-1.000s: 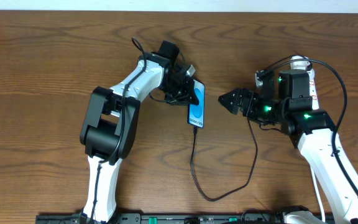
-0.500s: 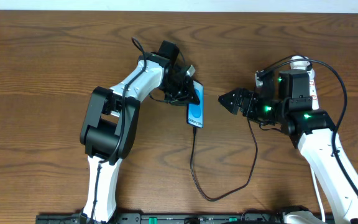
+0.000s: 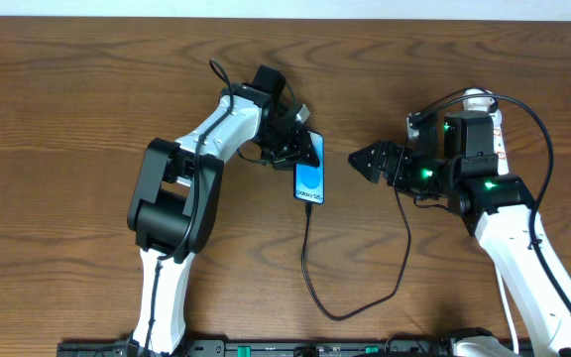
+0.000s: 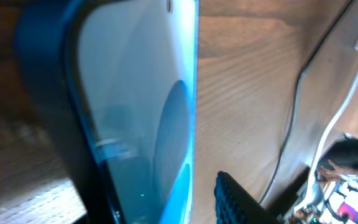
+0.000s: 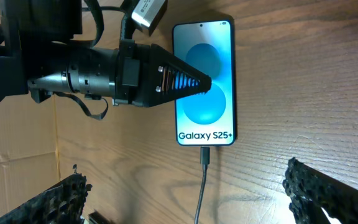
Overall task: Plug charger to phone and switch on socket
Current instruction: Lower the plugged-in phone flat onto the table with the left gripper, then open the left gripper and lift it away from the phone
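Black charger (image 3: 308, 248) cable runs up the counter (image 3: 67, 99) into the near end of the phone (image 3: 311, 178), which lies lengthwise toward me, so I judge only the switch remains. The white socket (image 3: 499, 134) sits well right of the phone, mostly under my right arm (image 3: 523, 238) and behind my right hand (image 3: 360, 159), which is spread wide and faces the phone. My left hand (image 3: 308, 149) rests at the phone's far-left edge; I cannot tell whether it grips.

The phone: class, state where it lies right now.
In the overhead view, the phone lies screen up near the middle of the table, the left gripper over its left edge, the charger meeting its near end.
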Motion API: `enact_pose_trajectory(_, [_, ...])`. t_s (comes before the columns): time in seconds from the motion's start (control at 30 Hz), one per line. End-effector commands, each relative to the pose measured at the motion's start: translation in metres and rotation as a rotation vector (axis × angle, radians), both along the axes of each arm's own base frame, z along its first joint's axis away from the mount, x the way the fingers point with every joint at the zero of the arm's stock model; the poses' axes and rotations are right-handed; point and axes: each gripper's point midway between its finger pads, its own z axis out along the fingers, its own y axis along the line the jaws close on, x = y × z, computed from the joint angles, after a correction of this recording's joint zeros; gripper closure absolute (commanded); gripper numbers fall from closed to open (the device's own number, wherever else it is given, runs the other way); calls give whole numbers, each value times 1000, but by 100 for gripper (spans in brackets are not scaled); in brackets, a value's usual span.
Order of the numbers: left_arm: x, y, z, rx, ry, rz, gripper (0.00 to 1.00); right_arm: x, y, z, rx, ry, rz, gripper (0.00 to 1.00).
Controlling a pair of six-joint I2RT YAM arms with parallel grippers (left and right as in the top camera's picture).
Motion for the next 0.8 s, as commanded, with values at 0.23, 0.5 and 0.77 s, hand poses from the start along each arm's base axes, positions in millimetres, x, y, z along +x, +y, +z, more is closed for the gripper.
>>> enact_pose_trajectory(0.23, [5, 15, -14, 103, -27, 14, 52, 1, -2, 5, -8, -23, 6, 1])
enact_pose_trajectory(0.5, [10, 28, -22, 192, -58, 26, 41, -3, -7, -2, -35, 9, -11, 1])
enact_pose_trajectory(0.77, [15, 44, -31, 296, -87, 38, 32, -10, -21, -18, -121, 75, -62, 1])
